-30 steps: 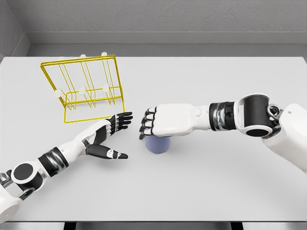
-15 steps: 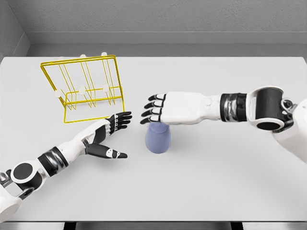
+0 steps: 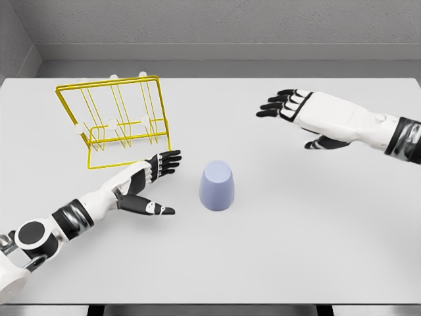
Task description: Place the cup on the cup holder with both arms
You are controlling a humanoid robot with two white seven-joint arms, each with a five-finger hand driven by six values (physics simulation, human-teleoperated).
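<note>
White tabletop (image 3: pixel 263 263) carries our pale blue cup (image 3: pixel 216 186), upside down, just right of our left hand (image 3: pixel 146 180), fingers spread, empty. Our right hand (image 3: pixel 309 112) hovers open, well apart. Behind sits the yellow wire cup holder (image 3: pixel 118 122).

We held the left hand (image 3: pixel 146 179) low, its forearm running in from the lower left corner, palm turned inward, fingers extended and thumb pointing out to the side. We held the right hand (image 3: pixel 314 117) raised at the upper right, its forearm entering from the right edge, palm down, fingers spread and straight. Neither hand grasped anything.
</note>
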